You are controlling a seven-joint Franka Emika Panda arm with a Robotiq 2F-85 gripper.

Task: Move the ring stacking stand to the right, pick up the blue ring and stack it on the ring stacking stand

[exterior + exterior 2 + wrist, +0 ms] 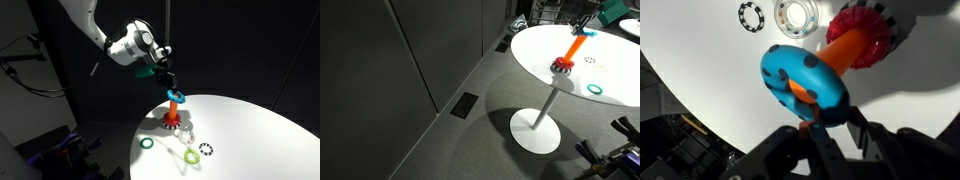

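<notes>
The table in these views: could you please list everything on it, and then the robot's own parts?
table: one, white, round, on a pedestal foot
stand: one, orange peg on a red toothed base, on the table
blue ring: one, light blue, tilted at the peg's top, with the peg tip in its hole
clear ring: one, see-through, beside the stand's base
toothed ring: one, black and white, next to the clear ring
pale green ring: one, near those two
dark green ring: one, thin, apart near the table edge
arm: one, white, above the table
gripper: one, dark, closed on the blue ring's rim
</notes>
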